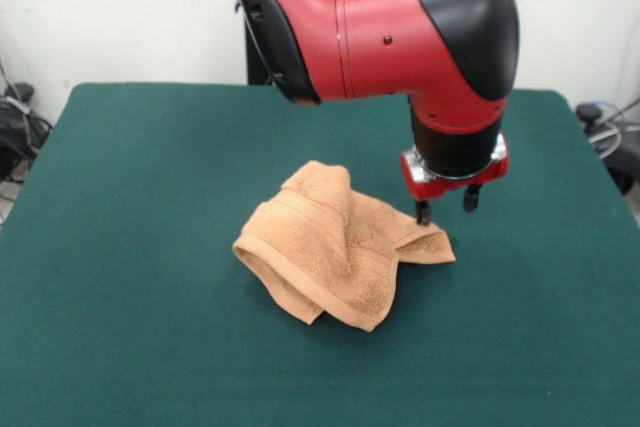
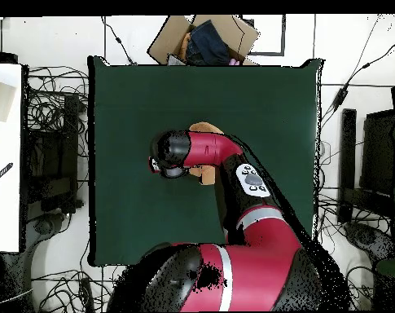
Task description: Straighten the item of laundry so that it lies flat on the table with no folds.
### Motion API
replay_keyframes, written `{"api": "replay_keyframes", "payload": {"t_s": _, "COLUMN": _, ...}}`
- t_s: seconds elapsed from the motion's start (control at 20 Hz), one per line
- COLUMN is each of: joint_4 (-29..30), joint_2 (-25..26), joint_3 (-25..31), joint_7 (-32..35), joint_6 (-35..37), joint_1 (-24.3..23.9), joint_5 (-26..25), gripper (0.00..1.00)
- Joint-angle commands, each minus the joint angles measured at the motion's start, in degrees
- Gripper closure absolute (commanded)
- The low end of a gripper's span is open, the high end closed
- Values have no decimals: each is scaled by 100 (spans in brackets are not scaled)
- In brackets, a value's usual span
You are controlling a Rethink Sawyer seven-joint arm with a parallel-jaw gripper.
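Note:
The item of laundry (image 1: pixel 330 247), a peach-orange terry towel, lies crumpled and folded over itself near the middle of the dark green table (image 1: pixel 140 197). One raised fold peaks at its far side, and a flat corner points right. My gripper (image 1: pixel 446 207) hangs just above that right corner. It is open, its left fingertip (image 1: pixel 423 213) at the cloth's edge and nothing between the fingers. From overhead, the red arm covers most of the towel (image 2: pixel 205 129) on the table (image 2: pixel 135 90), and the black wrist hides the gripper.
A cardboard box (image 2: pixel 204 39) holding dark cloth sits just beyond the table's top edge in the overhead view. Cables and black equipment (image 2: pixel 50 155) crowd the floor on both sides. A white surface (image 2: pixel 5 163) stands at the left.

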Motion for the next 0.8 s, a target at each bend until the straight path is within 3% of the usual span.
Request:
{"api": "replay_keyframes", "payload": {"t_s": 0.05, "joint_4": 135, "joint_2": 165, "joint_3": 26, "joint_7": 264, "joint_6": -434, "joint_1": 95, "joint_5": -383, "gripper": 0}}
{"api": "replay_keyframes", "payload": {"t_s": 0.8, "joint_4": 200, "joint_2": 225, "joint_3": -9, "joint_7": 355, "joint_6": -595, "joint_1": 115, "joint_5": -403, "gripper": 0}}
